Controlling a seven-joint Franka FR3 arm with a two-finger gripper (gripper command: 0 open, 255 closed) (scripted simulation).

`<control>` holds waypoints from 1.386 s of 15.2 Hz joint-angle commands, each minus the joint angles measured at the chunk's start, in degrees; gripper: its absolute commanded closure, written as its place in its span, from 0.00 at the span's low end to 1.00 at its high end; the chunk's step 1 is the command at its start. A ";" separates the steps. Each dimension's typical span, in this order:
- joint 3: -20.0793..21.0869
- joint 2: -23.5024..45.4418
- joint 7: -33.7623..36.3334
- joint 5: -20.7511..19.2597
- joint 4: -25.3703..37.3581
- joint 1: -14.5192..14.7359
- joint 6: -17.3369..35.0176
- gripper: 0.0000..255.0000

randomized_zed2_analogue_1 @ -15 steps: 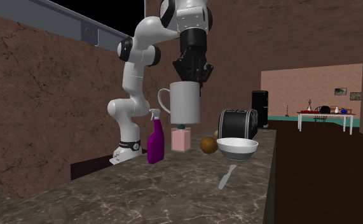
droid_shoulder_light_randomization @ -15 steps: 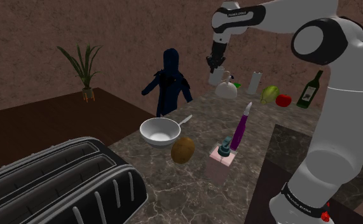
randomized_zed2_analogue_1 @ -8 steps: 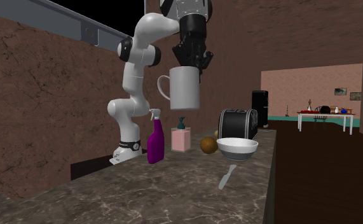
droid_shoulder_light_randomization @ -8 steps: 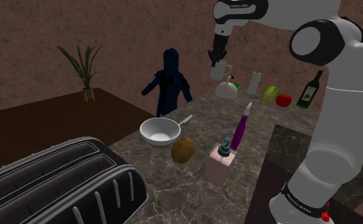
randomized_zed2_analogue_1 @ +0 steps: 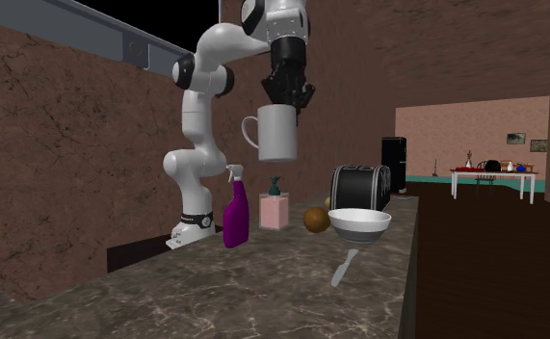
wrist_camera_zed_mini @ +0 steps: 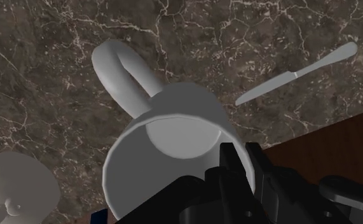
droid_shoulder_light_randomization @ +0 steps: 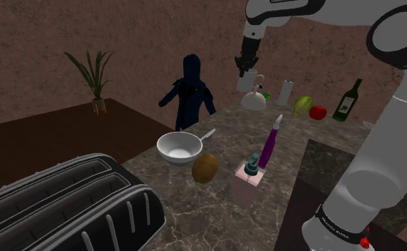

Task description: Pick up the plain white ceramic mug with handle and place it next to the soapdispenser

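A plain white mug with a handle point(droid_shoulder_light_randomization: 249, 80) hangs in the air well above the dark marble counter point(droid_shoulder_light_randomization: 219, 207). My black gripper point(droid_shoulder_light_randomization: 246, 65) is shut on its rim from above. The second exterior view has the mug point(randomized_zed2_analogue_1: 276, 133) under the gripper point(randomized_zed2_analogue_1: 287, 98), handle toward that view's left. Seen from the wrist, the fingers point(wrist_camera_zed_mini: 232, 167) pinch the wall of the mug point(wrist_camera_zed_mini: 167, 143), one inside and one outside. The soap dispenser point(droid_shoulder_light_randomization: 250, 180), a pink block with a teal pump, stands nearer the stand; it is also in the second exterior view point(randomized_zed2_analogue_1: 274, 208).
A purple spray bottle point(droid_shoulder_light_randomization: 271, 142) stands beside the dispenser. A white bowl point(droid_shoulder_light_randomization: 179, 146), a knife point(droid_shoulder_light_randomization: 207, 134), a brown round fruit point(droid_shoulder_light_randomization: 205, 168) and a black toaster point(droid_shoulder_light_randomization: 66, 207) fill the counter's near part. A white domed lid point(droid_shoulder_light_randomization: 253, 100), wine bottle point(droid_shoulder_light_randomization: 347, 100) and fruit sit farther back.
The gripper has risen with the mug clasped in it. In the second exterior view the mug has also drawn back and looks smaller.
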 commanded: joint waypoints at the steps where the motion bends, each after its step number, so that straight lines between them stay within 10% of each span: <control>1: 0.92 -4.29 2.11 -0.99 -4.99 1.03 0.70 1.00; 21: 15.60 -37.39 23.22 0.39 -35.48 8.48 -2.91 1.00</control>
